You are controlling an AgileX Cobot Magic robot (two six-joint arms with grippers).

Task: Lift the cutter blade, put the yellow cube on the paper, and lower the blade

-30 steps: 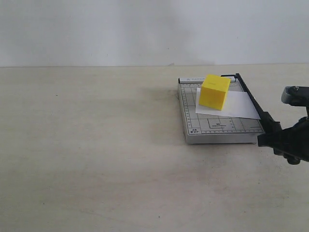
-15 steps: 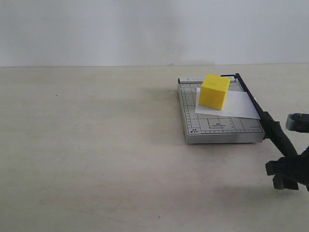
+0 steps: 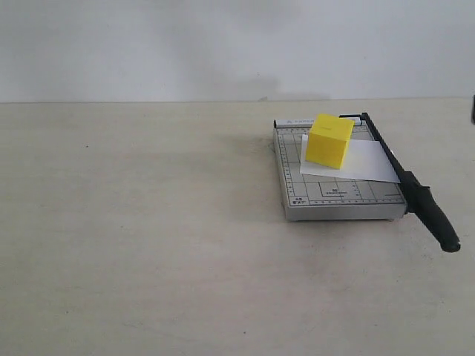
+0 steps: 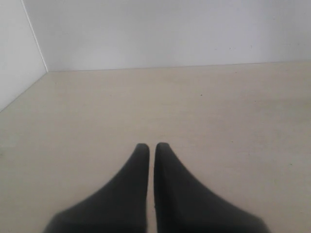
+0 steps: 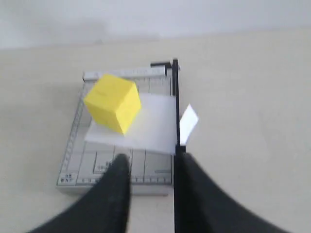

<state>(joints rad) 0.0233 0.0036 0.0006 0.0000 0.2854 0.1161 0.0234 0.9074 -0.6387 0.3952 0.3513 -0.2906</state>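
Task looks complete: yellow cube (image 3: 330, 140) sits on paper (image 3: 365, 162) near far edge of the board (image 3: 334, 196), cutter blade (image 3: 417, 193) down along its long edge; right gripper (image 5: 153, 159) parted, empty; left gripper (image 4: 147, 148) closed, empty.

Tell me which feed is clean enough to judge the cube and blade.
Exterior view: sharpest, evenly lit, no glare on the yellow cube or the grey board. Right wrist view: soft throughout, board markings smeared, the paper washed out, the cutter blade readable as a dark line. Left wrist view: the left gripper is a featureless dark shape.
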